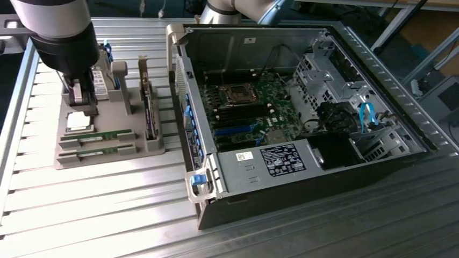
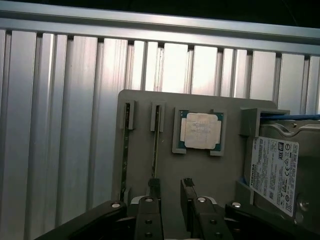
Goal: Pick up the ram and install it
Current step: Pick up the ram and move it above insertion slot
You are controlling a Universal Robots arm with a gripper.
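Jaws wide open and empty, low over the holder [image 2: 145, 105] on the bench [image 2: 50, 125]. The ram [image 2: 156, 145] sits on edge in its slot, long axis running away from the jaws, one finger [image 2: 148, 207] by its near end. A second stick [image 2: 124, 150] lies beside it, with the processor [image 2: 201, 131] and drive [image 2: 272, 170] on the other side. The exterior view adds the open case [image 1: 244, 48], well apart, at its right.

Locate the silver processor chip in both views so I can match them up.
Exterior view: processor chip lies in the grey holder at the exterior view's left, outside the computer case.
Wrist view: processor chip sits in its square pocket, between a ram stick and the labelled hard drive.
Shared landmark: the grey holder that carries the chip.
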